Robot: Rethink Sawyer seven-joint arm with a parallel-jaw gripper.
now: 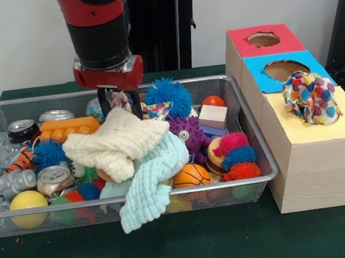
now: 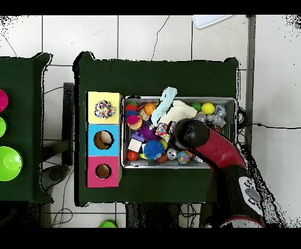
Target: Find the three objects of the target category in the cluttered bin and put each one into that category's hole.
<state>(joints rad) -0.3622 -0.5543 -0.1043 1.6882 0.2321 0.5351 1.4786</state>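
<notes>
The wire mesh bin (image 1: 251, 151) is full of toys and also shows in the overhead view (image 2: 124, 161). My gripper (image 1: 119, 101) hangs low at the bin's back middle, open, with its fingers (image 1: 136, 103) on either side of a small spotted cloth piece (image 1: 118, 100). The same piece (image 1: 156, 110) also shows just to the right, beside a blue spiky ball (image 1: 167, 95). A second spotted cloth (image 1: 310, 97) sits bunched in the hole of the yellow-topped box (image 1: 324, 129), and it also shows from overhead (image 2: 104, 108). In the overhead view the arm (image 2: 191, 134) hides the gripper.
A cream cloth (image 1: 116, 142) and a mint cloth (image 1: 151, 182) lie heaped in the bin's middle, the mint one hanging over the front rim. Cans, balls, spiky toys and a wooden block (image 1: 213, 115) fill the rest. Blue-topped (image 1: 283, 70) and red-topped (image 1: 263, 40) holes stand behind the yellow one.
</notes>
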